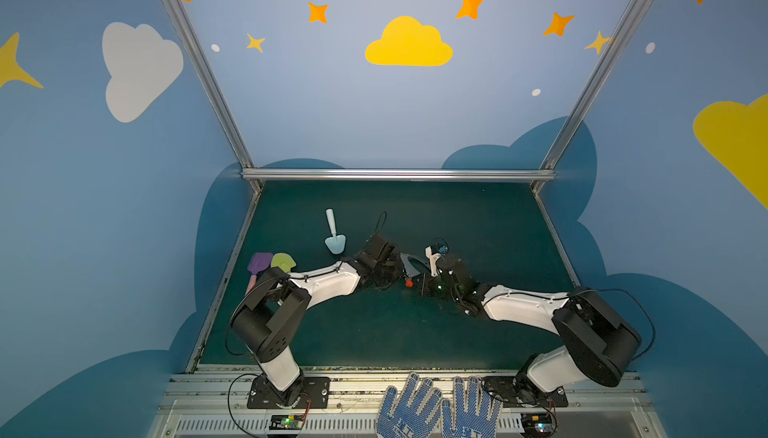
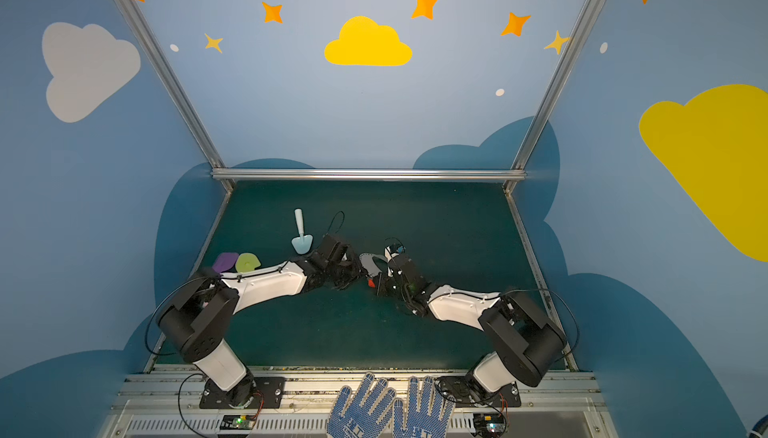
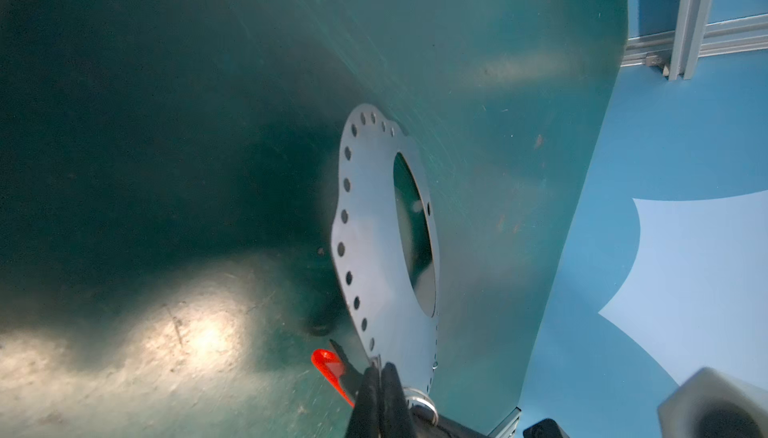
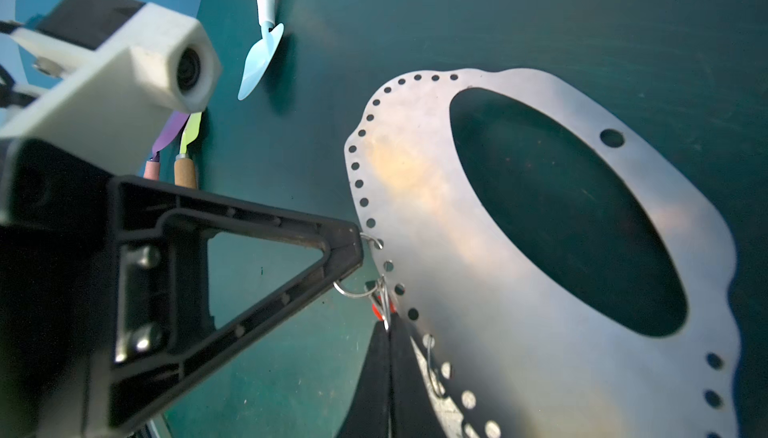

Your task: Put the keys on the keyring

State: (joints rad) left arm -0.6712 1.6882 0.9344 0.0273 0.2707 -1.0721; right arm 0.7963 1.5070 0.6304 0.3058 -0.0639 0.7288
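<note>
**Both hands pinched shut at the keyring's edge**

The green surface (image 1: 374, 332) carries everything. Two arms reach in over its middle, so the left hand (image 3: 379, 369) and right hand (image 4: 389, 326) all but meet. A pair of blue dotted gloves (image 1: 473, 407) lies on the front rail, well clear of both hands. Between the hands is the keyring (image 4: 415, 207), a grey plate with a big oval hole and a row of small holes along its edge. A blue shovel (image 1: 334, 240) lies just beyond the left hand. A purple shovel (image 1: 258, 263) and a green shovel (image 1: 282, 261) lie farther out, by that arm's elbow.

The right hand's fingers are pressed together with the key (image 3: 326, 365) at their tips; only its red head shows. Just beside it, the left hand's fingers are pressed together on a wire ring (image 4: 374, 242) threaded through the keyring's edge.
</note>
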